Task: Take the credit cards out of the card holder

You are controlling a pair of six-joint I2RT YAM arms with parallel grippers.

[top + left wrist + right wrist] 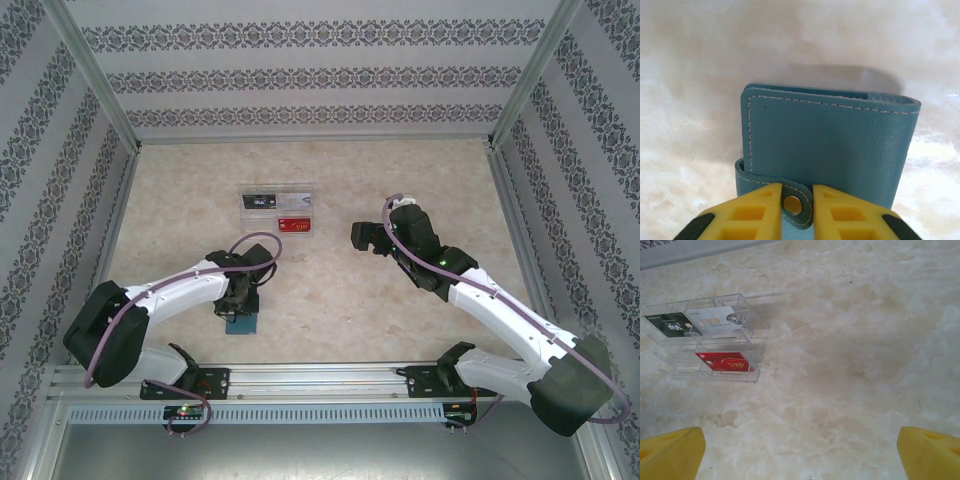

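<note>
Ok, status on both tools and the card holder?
Left tool pinching the snap tab of the card holder, closed, flat on table. Right tool open, empty, over bare table. Clear tray of cards well away; nothing in the way.

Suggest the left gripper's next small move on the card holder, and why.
Probably lift the snap tab away from the cover to pop the snap. The left gripper pinches that tab between its yellow fingers, and the card holder lies folded shut on the table, so no card can come out until it opens.
</note>
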